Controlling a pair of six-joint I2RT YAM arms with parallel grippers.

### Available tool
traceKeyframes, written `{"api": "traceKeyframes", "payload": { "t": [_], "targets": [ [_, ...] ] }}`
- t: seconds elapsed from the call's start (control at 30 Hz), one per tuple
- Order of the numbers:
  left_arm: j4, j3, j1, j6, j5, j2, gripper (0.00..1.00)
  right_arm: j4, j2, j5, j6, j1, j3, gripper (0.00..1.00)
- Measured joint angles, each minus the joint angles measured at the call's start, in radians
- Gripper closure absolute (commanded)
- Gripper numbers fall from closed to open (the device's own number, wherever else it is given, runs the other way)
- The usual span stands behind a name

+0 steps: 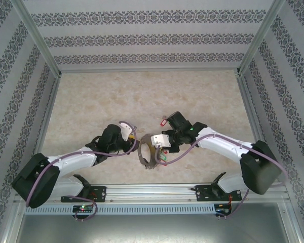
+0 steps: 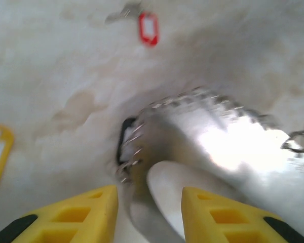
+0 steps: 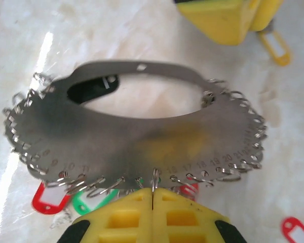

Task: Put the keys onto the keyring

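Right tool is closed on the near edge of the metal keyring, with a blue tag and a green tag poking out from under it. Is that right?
Not quite. The right wrist view shows a red tag, not a blue one, beside the green tag under the keyring. The rest holds: the right tool is closed on the keyring's near edge.

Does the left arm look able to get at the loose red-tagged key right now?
Probably yes: bare table lies between the left claw and the red-tagged key, the keyring sits off to one side, though the right arm crowds the key.
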Motion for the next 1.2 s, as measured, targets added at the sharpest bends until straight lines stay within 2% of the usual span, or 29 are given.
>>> {"api": "traceKeyframes", "payload": {
  "t": [0.23, 0.4, 0.9, 1.2],
  "targets": [
    [0.101, 0.001, 0.000, 0.145, 0.154, -0.025, 0.59, 0.069, -0.093, -0.086, 0.067, -0.077, -0.019, 1.00],
    [0.112, 0.058, 0.000, 0.221, 0.237, 0.041, 0.54, 0.073, -0.133, -0.126, 0.093, -0.098, -0.019, 1.00],
    [0.206, 0.144, -0.043, 0.355, 0.318, 0.125, 0.52, 0.074, -0.186, -0.214, 0.205, -0.137, 0.004, 1.00],
    [0.239, 0.153, -0.064, 0.391, 0.318, 0.138, 0.54, 0.074, -0.181, -0.248, 0.271, -0.137, 0.004, 1.00]
  ]
}}
